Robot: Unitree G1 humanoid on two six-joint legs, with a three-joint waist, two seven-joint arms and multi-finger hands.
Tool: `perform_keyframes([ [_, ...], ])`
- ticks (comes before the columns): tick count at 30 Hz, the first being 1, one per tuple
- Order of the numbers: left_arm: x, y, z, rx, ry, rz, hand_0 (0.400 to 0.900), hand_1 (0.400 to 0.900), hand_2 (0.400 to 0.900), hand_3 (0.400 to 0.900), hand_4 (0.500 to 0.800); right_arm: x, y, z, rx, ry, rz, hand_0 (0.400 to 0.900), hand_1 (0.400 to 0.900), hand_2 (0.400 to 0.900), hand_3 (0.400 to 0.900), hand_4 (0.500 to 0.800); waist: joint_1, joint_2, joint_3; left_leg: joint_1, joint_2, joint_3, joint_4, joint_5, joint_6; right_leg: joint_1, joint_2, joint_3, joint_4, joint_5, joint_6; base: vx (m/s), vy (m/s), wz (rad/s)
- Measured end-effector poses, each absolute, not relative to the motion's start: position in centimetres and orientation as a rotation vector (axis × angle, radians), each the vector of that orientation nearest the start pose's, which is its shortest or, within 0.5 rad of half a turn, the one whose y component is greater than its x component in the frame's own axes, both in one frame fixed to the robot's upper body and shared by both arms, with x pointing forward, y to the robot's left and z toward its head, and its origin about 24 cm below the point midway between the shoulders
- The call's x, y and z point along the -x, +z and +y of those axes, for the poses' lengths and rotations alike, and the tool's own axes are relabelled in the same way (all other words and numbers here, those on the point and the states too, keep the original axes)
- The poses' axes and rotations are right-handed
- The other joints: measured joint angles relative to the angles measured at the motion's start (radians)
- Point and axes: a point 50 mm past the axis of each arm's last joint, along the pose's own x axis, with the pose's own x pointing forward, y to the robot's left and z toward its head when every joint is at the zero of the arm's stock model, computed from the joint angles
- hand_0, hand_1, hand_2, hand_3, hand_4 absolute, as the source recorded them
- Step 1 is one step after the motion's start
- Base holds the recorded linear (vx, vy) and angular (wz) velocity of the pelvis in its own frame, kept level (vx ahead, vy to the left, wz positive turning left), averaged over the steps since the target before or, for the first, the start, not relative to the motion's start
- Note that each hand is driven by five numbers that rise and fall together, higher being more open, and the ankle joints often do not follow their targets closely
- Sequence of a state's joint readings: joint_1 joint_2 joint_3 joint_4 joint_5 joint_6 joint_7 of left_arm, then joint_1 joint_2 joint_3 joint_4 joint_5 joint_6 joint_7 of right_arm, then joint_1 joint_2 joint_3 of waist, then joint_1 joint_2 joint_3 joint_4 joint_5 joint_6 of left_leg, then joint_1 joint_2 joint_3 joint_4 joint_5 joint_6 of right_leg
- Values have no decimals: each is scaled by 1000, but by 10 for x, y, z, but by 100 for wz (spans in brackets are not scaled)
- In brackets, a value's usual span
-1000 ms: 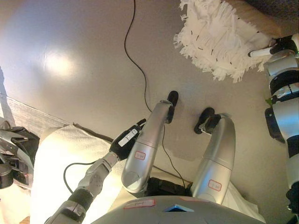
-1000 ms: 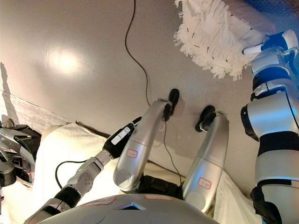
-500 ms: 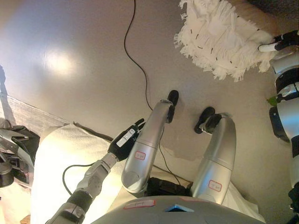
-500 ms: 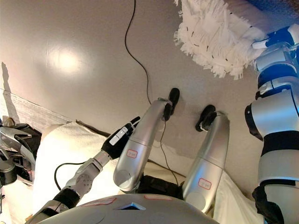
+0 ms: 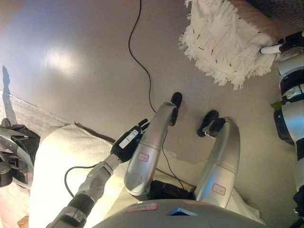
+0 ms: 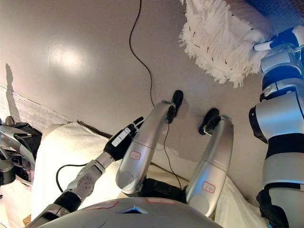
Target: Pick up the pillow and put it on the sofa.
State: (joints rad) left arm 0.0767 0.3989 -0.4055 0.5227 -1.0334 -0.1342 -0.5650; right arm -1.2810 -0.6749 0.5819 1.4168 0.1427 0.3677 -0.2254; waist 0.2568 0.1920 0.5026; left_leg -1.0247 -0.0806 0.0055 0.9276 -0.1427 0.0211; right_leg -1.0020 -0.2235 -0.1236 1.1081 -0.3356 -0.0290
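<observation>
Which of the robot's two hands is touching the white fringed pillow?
The right hand, at the white fringed pillow's right edge. The left hand hangs low, far from it, over the cream cloth.

A white pillow point(image 5: 227, 35) with a shaggy fringed edge is sitting at about one o'clock in the view, tilted with its fringe hanging toward the grey floor point(image 5: 85, 52); its far side is seemingly resting against something dark, though that is cropped.

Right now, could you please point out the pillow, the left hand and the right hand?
pillow point(image 5: 223, 40), left eye view, fringed white top.
left hand point(image 5: 128, 142), left eye view, back of hand.
right hand point(image 6: 280, 40), right eye view, by the pillow's edge.
</observation>
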Motion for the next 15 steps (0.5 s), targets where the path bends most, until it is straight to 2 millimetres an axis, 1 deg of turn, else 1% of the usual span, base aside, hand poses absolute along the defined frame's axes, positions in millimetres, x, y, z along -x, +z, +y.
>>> perform_keyframes([
  [3,-180,-71,179,648,-388,449,900,900,900,900,800,-384,192,-325,788,-618,432,400,400,400,400,500,-4,0,0,65,9,-3,-74,21,-1,65,14,-11,-81,28,2,-8,-31,-8],
  [5,-180,-72,182,641,-367,457,900,900,900,900,800,-385,186,-323,795,-586,416,400,400,400,400,500,-6,0,0,127,15,-9,-153,46,-3,129,23,-26,-162,57,3,11,-39,-5],
  [8,-179,-73,187,633,-333,469,900,900,900,900,800,-385,171,-320,811,-522,409,400,400,400,400,500,-7,-1,1,249,21,-15,-279,84,0,248,31,-49,-284,92,10,25,-39,-5],
  [11,-181,-71,191,659,-314,445,900,900,900,900,800,-383,156,-317,831,-440,395,400,400,400,400,500,-9,-2,1,368,22,-21,-384,114,4,366,38,-67,-386,118,19,59,-27,-4],
  [13,-184,-68,195,664,-303,434,900,900,900,900,800,-383,153,-315,859,-391,374,400,400,400,400,500,-16,-4,2,432,24,-26,-440,130,5,430,43,-79,-447,134,23,-9,-18,-7],
  [15,-185,-69,200,670,-287,437,900,900,900,900,800,-384,154,-311,892,-351,347,400,400,400,400,500,-22,-5,2,480,28,-25,-487,144,7,480,50,-96,-499,155,25,24,-48,-6],
])
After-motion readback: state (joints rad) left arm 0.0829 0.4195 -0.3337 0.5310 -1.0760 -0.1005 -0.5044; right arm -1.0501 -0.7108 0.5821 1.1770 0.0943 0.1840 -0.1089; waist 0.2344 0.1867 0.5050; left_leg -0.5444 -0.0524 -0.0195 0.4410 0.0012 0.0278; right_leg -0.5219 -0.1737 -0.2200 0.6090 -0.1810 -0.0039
